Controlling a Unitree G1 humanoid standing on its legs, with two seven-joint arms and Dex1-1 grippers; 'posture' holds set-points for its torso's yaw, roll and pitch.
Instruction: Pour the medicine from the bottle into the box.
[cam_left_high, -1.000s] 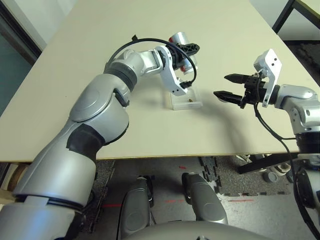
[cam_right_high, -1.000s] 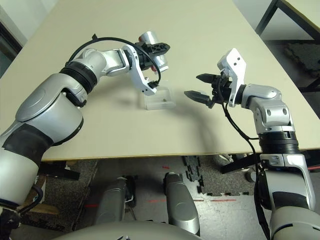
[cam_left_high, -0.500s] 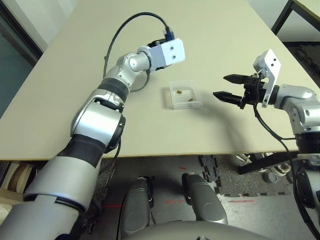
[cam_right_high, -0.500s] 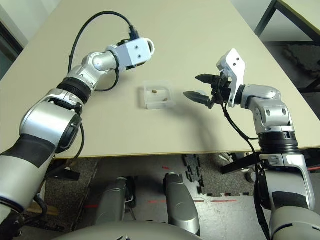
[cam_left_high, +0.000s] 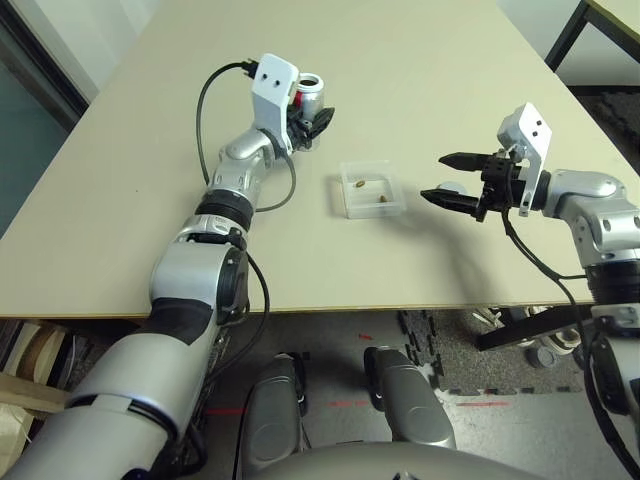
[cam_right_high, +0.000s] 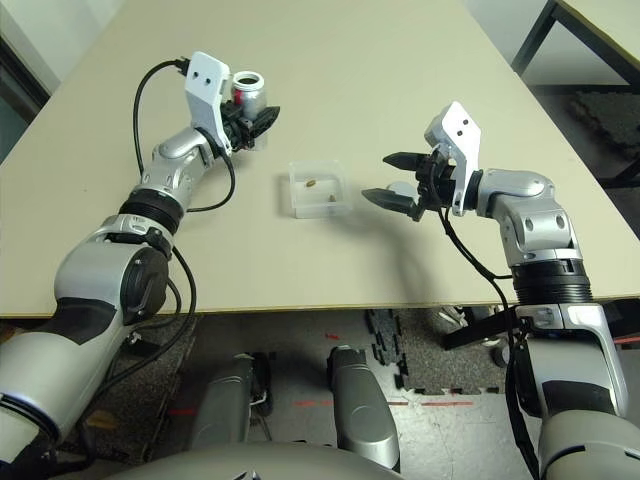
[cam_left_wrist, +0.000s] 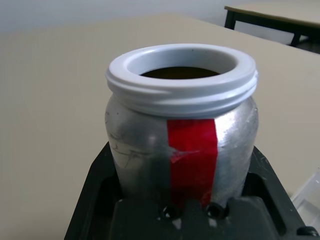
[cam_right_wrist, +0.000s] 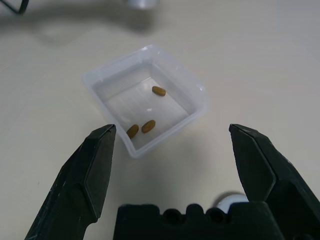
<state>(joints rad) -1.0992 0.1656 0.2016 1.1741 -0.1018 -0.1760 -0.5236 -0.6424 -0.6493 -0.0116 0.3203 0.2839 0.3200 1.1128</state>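
Note:
The bottle (cam_left_wrist: 182, 125), silver-grey with a red stripe and a white rim, stands upright with its mouth up, above the table's far left part. My left gripper (cam_right_high: 255, 115) is shut on the bottle's lower body, and its black fingers (cam_left_wrist: 95, 200) clamp both sides. The box (cam_left_high: 346, 207), a clear shallow tray, rests on the table to the right of the bottle. Three brown pills of the medicine (cam_right_wrist: 148, 126) lie in the box (cam_right_wrist: 107, 75). My right gripper (cam_left_high: 452, 176) hovers open just right of the box, pointing at it, with nothing between its fingers (cam_right_wrist: 97, 170).
The beige table (cam_left_high: 430, 60) stretches far behind the box, and its front edge (cam_left_high: 400, 310) runs close below my arms. A second table with black legs (cam_left_high: 565, 35) stands at the far right. A small pale round thing (cam_right_wrist: 231, 201) peeks out under my right gripper's base.
My left arm has swung the bottle away from over the box, back and to the left, and turned it upright. The box is uncovered, with pills in it. The right gripper barely shifted.

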